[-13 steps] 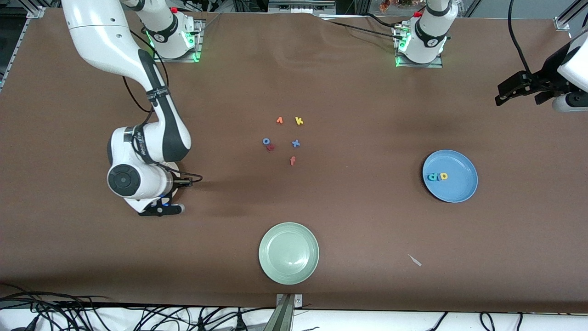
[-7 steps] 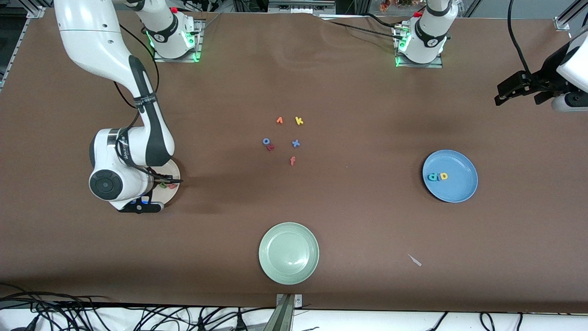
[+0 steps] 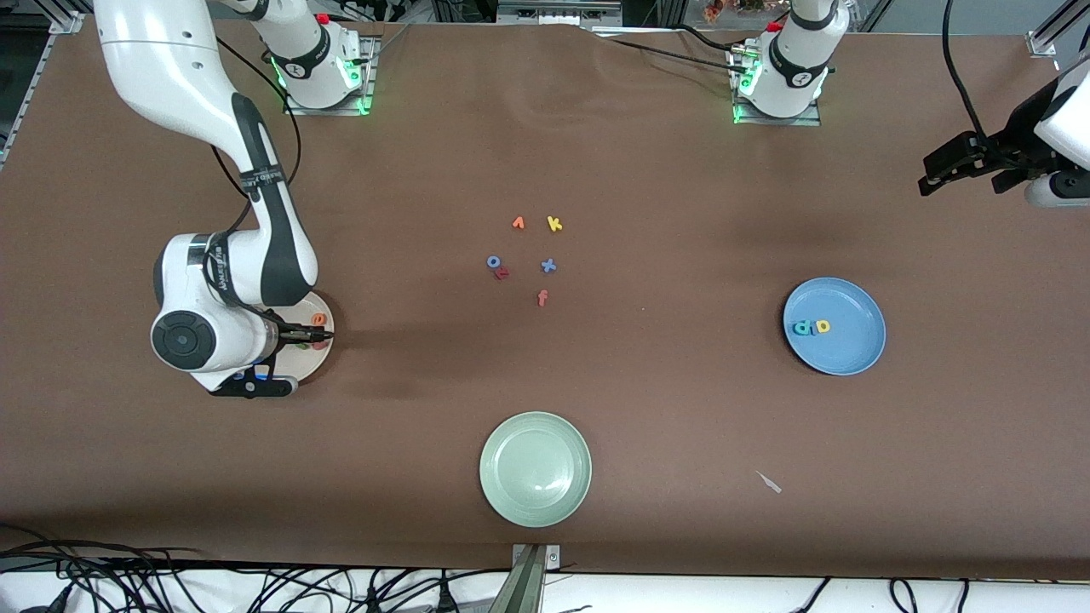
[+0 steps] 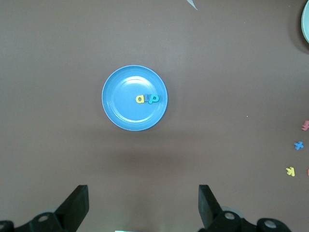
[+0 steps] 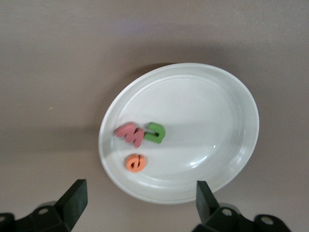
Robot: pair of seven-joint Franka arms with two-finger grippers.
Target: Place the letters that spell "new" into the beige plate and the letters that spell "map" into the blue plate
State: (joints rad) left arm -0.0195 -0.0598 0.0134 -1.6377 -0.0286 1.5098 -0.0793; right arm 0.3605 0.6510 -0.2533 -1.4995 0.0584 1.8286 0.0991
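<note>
The beige plate (image 5: 203, 121) holds a salmon-red w (image 5: 129, 134), a green n (image 5: 155, 132) and an orange e (image 5: 135, 163). My right gripper (image 5: 140, 203) hangs open over that plate's rim (image 3: 315, 358), with nothing between its fingers. In the front view the orange e (image 3: 318, 320) shows beside the right wrist. The blue plate (image 3: 851, 298) lies toward the left arm's end with a yellow a (image 3: 823, 326) and a teal p (image 3: 802, 328) in it. My left gripper (image 4: 142, 205) waits open, high above the table edge, with the blue plate (image 4: 125, 106) in its view.
Loose letters lie mid-table: orange v (image 3: 518, 223), yellow k (image 3: 554, 224), blue o (image 3: 493, 262), a red letter (image 3: 502, 273), blue x (image 3: 548, 266), orange f (image 3: 542, 297). A pale green plate (image 3: 535, 468) sits near the front edge, with a white scrap (image 3: 769, 482) beside it.
The right arm swung toward its end of the table over the beige plate and its gripper opened. The orange e now lies in that plate. The left arm has not moved.
</note>
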